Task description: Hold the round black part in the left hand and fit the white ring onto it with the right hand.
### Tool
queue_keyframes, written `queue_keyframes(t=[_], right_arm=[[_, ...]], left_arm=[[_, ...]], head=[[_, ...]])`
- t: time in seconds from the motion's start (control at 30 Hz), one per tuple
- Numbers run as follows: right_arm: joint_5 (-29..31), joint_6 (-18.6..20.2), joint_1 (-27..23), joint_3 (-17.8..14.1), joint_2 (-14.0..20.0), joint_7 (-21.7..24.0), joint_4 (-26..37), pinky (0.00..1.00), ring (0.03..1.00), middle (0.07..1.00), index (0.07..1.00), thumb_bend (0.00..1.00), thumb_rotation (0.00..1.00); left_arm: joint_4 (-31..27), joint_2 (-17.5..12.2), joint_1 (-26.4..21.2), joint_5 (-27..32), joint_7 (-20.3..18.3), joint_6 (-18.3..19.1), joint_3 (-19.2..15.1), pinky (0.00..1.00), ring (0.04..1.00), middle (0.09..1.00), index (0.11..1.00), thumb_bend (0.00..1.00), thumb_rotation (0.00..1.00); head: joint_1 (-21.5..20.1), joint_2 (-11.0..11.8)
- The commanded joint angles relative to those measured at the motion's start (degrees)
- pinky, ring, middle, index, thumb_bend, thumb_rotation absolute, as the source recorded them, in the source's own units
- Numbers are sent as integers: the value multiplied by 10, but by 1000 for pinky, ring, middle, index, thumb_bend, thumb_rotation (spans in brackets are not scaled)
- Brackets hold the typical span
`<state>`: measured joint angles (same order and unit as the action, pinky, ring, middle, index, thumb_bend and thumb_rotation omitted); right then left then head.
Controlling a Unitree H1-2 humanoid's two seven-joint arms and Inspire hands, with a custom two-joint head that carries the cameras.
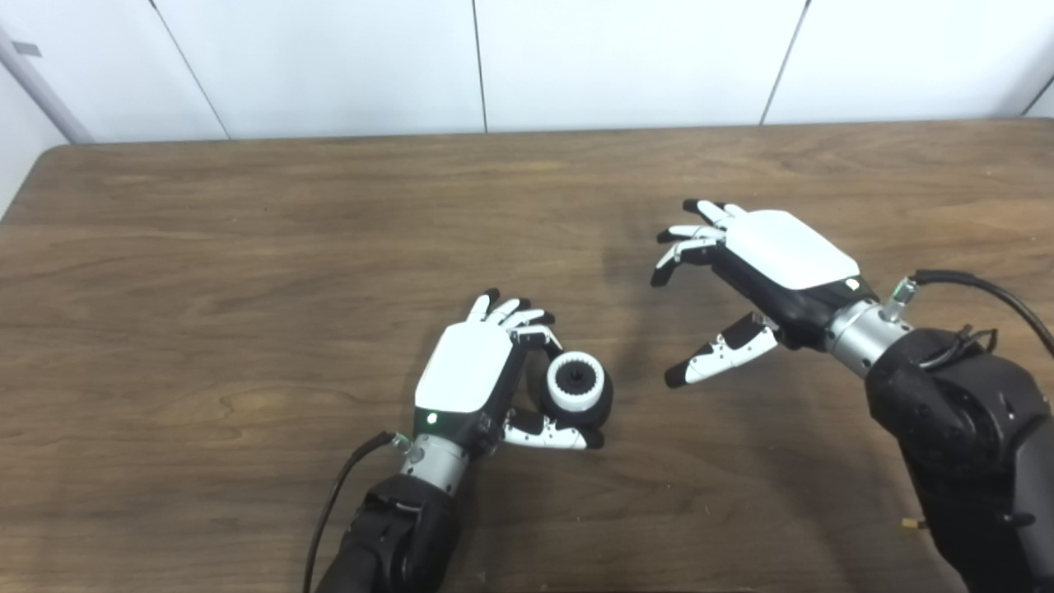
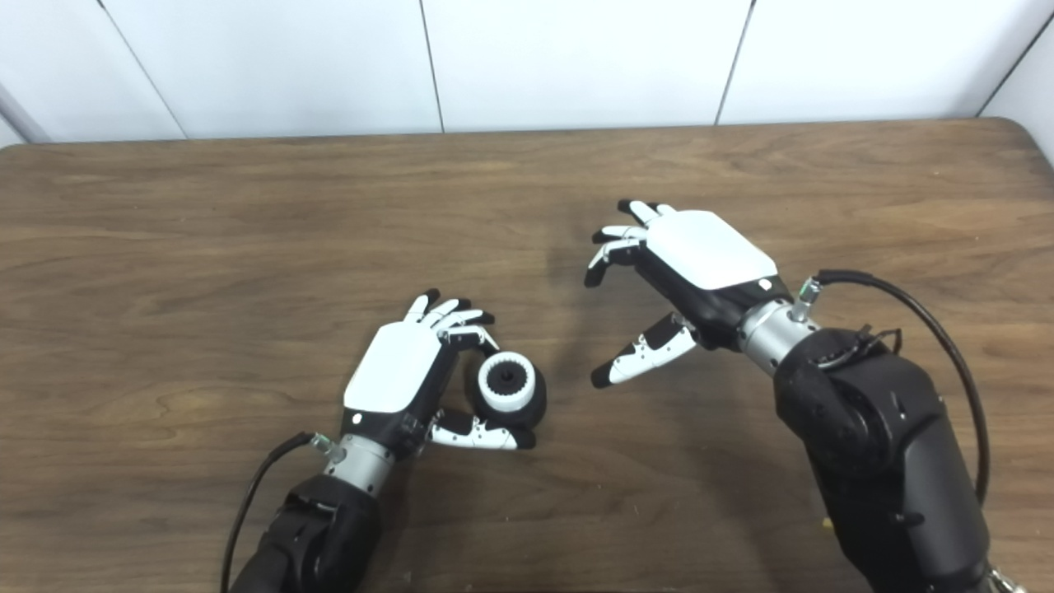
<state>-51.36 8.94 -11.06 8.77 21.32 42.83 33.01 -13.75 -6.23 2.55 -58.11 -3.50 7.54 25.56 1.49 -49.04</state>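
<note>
Left hand [image 1: 482, 383]: low over the wooden surface [image 1: 247, 247], fingers and thumb wrapped around the round black part [image 1: 586, 403]; grip reads as a loose cradle more than a clamp.
Round black part: sits in the left hand's grasp, right of the palm, near the surface; whether it rests on the wood cannot be told.
White ring [image 1: 575, 380]: ribbed, already on the black part's upper face, dark hub showing through its centre. Fully seated or merely laid on top — cannot tell from either view.
Right hand [image 1: 745, 280]: well apart to the right, raised, fingers spread and thumb out, holding nothing.
Stage (judged): fitting looks done or nearly so; a final press may remain.
Risk 1: ring may be unseated; if so, any tilt of the left hand lets it slide off.
Risk 2: left thumb lies under the part's front edge; a downward push from the right hand could tip the part out of that shallow hold.
Risk 3: left fingertips curl close to the ring's rim; they could block a press or catch the ring and lift it.
Risk 4: right hand's wide spread may knock the part on approach.
</note>
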Motion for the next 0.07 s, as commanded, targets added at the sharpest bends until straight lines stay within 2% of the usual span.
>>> queue_keyframes(t=[0.0,0.03], right_arm=[[-5,1,-8,-9,3,-20,18,1000,999,876,678,862,538],[-6,1,-7,-9,3,-21,17,1000,998,874,678,852,552]], left_arm=[[-18,-4,-1,3,-11,3,-6,1000,925,851,706,794,313],[-20,-4,-1,3,-14,3,-7,1000,927,856,727,814,324]], head=[[-1,0],[-1,0]])
